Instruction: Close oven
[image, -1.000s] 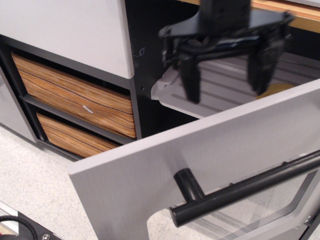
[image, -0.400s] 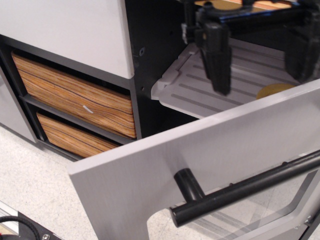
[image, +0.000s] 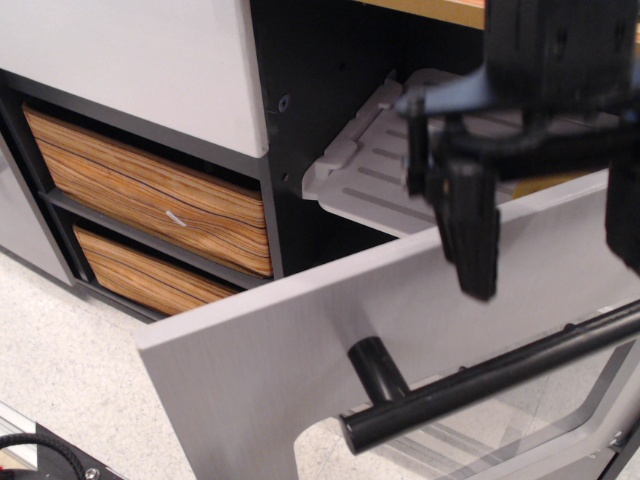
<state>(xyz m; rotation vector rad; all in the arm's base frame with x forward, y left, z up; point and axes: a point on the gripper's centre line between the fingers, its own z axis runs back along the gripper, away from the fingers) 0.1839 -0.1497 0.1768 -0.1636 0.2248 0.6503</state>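
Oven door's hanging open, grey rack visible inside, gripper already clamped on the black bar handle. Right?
Not quite. The silver-grey oven door is open and the pale grey ribbed rack shows inside, but the black gripper is not on the long black bar handle. In the observation.image view it hangs open above the door's top edge, with the handle below it untouched.

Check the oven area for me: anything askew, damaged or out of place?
Nothing looks damaged or spilled. The oven door hangs open, its black bar handle intact, and the ribbed rack sits level inside. The gripper is open above the door's edge.
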